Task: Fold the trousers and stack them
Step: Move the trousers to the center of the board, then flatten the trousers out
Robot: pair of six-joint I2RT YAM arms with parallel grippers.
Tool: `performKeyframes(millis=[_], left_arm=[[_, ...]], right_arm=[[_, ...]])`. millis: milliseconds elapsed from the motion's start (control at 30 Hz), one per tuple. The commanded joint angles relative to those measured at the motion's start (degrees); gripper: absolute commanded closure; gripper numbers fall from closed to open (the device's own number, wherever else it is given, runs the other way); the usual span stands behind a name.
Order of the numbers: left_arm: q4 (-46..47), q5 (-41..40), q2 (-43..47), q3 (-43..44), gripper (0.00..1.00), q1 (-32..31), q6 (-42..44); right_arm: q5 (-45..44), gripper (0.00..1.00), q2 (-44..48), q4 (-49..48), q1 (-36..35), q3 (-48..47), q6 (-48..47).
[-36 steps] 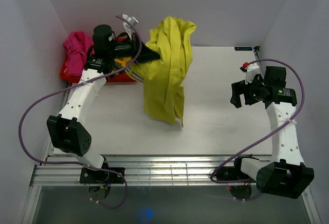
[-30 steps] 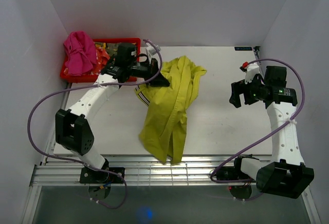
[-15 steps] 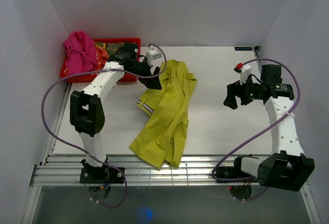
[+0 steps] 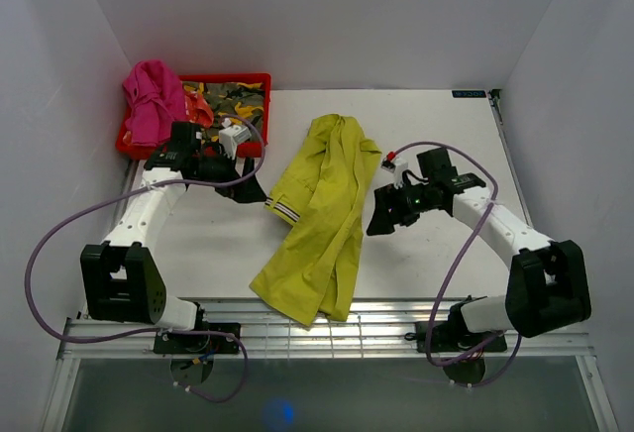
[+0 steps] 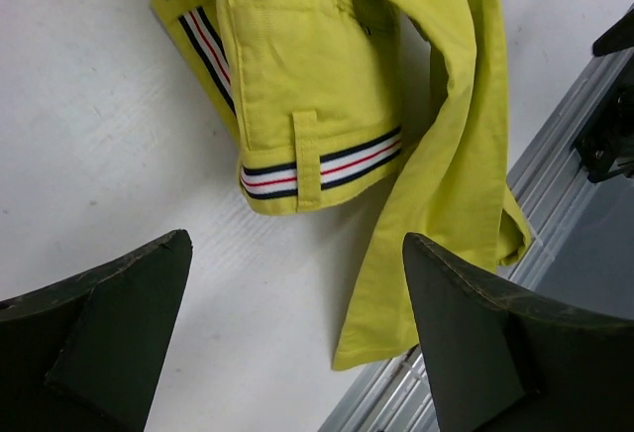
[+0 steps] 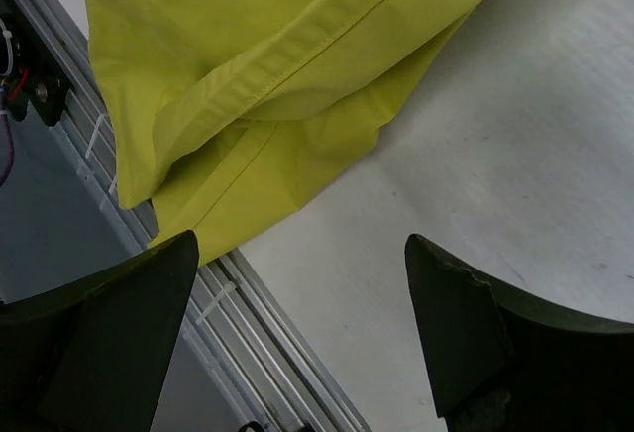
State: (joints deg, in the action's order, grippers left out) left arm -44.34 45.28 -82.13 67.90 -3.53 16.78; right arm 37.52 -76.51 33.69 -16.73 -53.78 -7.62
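The trousers (image 4: 319,216) lie bunched and unfolded across the surface (image 4: 446,145), one end over its near edge. Our left pincer (image 4: 250,182) and right pincer (image 4: 380,218) flank them, both spread wide and empty. We judge that all the folding and stacking remains.

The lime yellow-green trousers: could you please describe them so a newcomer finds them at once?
On the white table, the lime yellow-green cloth trousers lie crumpled lengthwise across the middle, reaching the near edge. A navy, white and red striped waistband marks them, unlike the pink cloth on the red bin.
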Motion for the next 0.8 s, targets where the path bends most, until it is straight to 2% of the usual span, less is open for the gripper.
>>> performKeyframes(millis=[0,100,267,400,567,767], left_arm=[[4.5,-0.3,3.5,-4.1,0.02,-0.2,-2.8],[6.4,0.5,3.9,-6.0,0.02,-0.2,-4.0],[9.4,0.6,2.3,-6.0,0.02,-0.2,-6.5],[12.5,0.5,2.3,-6.5,0.02,-0.2,-8.9],[14.8,0.3,1.5,-8.1,0.02,-1.0,-9.9],[17.5,-2.0,-0.5,-10.3,0.02,-4.7,-11.0]], right_arm=[[0.6,0.1,-0.9,-13.2,-4.3,4.9,12.6],[1.2,0.1,-2.6,-16.7,-5.9,6.8,16.7],[2.7,0.1,-7.1,-31.6,-7.0,12.9,31.1],[-0.6,0.1,-10.7,-35.2,-8.1,13.4,34.4],[1.5,0.1,-12.8,-42.6,-10.0,14.8,40.4],[6.9,0.1,-8.2,-52.2,-10.3,20.1,44.4]])
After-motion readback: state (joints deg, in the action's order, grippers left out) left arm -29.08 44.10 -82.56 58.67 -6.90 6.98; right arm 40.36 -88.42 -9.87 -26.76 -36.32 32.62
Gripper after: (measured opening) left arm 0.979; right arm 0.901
